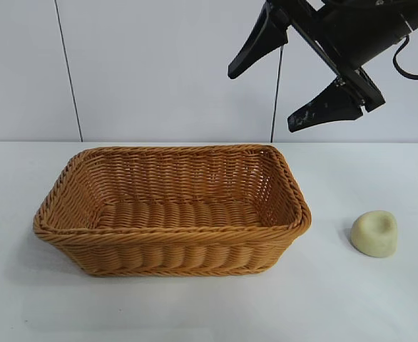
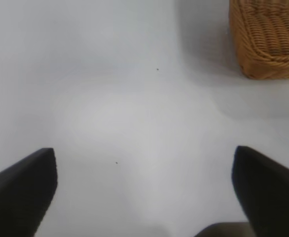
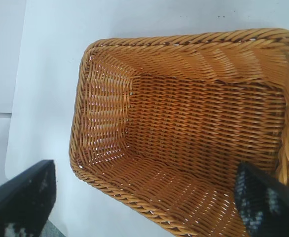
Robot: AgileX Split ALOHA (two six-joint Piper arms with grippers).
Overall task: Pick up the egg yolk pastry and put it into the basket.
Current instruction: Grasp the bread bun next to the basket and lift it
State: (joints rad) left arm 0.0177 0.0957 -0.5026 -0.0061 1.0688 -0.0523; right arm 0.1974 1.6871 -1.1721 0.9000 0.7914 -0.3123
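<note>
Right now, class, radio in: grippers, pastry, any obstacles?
Right gripper open, high above table. Left gripper open, empty. Small pale cream dome-shaped pastry on table beside orange-brown woven wicker basket. Nothing between them.

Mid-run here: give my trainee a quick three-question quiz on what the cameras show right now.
1. True or false: the egg yolk pastry already lies inside the basket.
2. The right gripper in the exterior view is: A) open in the air above the basket's right end, B) shut on the pastry, C) resting on the table.
3. Fill in: the left wrist view shows the left gripper open over bare ____.

Key
1. False: it sits on the table, right of the basket, apart from it.
2. A
3. table
</note>
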